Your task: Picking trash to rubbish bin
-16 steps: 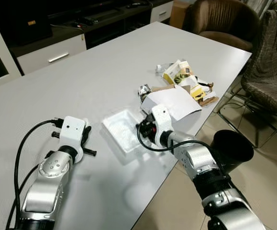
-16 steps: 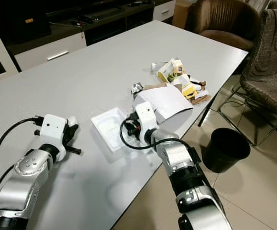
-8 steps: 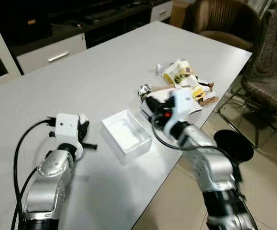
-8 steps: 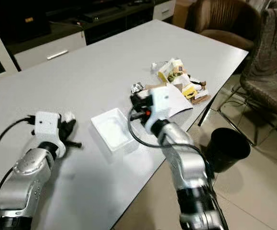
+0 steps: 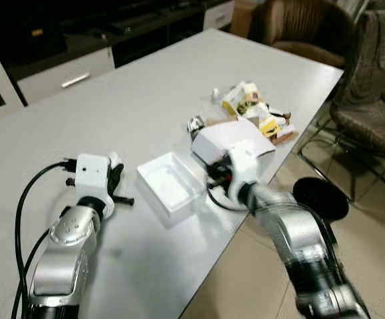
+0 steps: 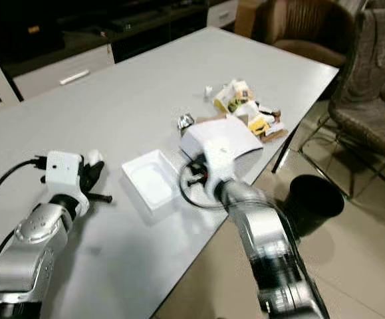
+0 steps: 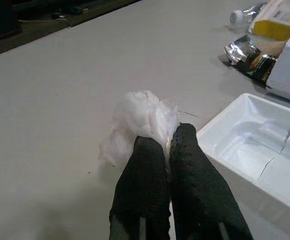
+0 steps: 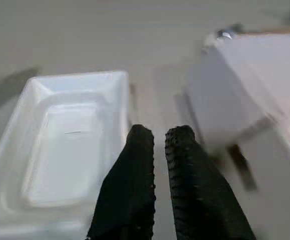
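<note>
While the crumpled white tissue [image 7: 143, 117] is pinched between the closed fingers of the left hand [image 7: 166, 145], low over the grey counter [image 5: 132, 93], nothing is held by the right hand [image 8: 159, 137], whose two fingers stand almost together with a thin gap between them. That hand is poised between the white foam tray [image 5: 169, 188] and the white cardboard box [image 5: 235, 137], near the counter's edge. The remaining rubbish is heaped beyond the box: a yellow carton [image 5: 244, 100], a foil wrapper [image 5: 195, 124] and brown scraps. The black bin [image 5: 320, 198] stands on the floor beside the counter, on the robot's right, just beyond the right arm.

Several risks can be judged from this layout. The tissue is gripped only by a fold at the fingertips, so it could be shed if the left arm is swung quickly. The bin lies on the far side from that arm, so a reach across the counter would be needed, and the tray or the right arm could be struck on the way. With the right fingers so nearly shut, the tray or box might be pushed rather than grasped, and either could be nudged off the edge and miss the bin. The tray looks light and is cracked, so it may flex or split when squeezed.
</note>
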You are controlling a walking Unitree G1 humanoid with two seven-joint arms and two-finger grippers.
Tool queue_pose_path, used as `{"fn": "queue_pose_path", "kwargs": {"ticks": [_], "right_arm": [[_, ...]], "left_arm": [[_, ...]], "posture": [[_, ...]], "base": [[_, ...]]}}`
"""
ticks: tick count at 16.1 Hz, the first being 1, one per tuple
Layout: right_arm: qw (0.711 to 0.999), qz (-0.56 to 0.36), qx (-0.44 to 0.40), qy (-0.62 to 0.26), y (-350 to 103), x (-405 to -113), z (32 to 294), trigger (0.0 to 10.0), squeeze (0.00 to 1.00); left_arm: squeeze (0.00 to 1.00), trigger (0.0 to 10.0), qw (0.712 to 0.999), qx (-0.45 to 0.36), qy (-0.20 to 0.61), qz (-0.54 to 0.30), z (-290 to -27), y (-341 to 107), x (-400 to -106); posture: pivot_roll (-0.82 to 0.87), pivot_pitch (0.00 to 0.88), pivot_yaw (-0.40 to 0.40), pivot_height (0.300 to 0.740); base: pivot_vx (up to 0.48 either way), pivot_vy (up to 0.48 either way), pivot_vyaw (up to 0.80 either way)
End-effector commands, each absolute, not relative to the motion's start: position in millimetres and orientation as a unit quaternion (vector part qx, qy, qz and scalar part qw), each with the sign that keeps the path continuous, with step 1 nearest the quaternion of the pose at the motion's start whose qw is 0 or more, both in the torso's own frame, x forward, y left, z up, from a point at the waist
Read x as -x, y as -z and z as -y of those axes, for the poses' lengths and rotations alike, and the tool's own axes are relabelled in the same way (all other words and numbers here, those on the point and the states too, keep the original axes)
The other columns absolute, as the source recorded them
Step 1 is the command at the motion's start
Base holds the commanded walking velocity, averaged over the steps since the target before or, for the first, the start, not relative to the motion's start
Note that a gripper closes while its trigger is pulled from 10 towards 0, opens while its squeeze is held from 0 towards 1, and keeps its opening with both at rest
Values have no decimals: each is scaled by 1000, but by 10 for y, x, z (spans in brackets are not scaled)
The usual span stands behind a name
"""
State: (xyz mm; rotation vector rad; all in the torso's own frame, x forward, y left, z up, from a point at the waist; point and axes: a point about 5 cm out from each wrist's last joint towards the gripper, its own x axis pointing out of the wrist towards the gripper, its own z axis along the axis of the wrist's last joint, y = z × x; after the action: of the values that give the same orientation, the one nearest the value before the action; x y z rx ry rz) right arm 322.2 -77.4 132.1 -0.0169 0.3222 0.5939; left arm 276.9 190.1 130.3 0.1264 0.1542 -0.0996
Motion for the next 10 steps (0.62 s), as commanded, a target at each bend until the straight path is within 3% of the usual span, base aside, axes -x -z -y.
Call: {"fn": "queue_pose_path", "kwargs": {"ticks": [1,5,10], "right_arm": [[932,-183,6,-312,-1323,-3265,730,10000,1000],[922,-229,22,-312,-1466,-3582,683,10000,1000],[911,-269,41,-310,-1465,-3686,705,10000,1000]], "left_arm": [[0,0,993,-74,53,-78,-1903,-1322,-2755],[0,0,992,-78,58,-80,-1916,-1335,-2755],[0,0,990,-82,71,-86,-1884,-1321,-2745]], "posture": [[-15,0,-39,740],[-8,0,-40,740],[0,0,-37,740]], "base": [[0,0,0],[0,0,0],[0,0,0]]}}
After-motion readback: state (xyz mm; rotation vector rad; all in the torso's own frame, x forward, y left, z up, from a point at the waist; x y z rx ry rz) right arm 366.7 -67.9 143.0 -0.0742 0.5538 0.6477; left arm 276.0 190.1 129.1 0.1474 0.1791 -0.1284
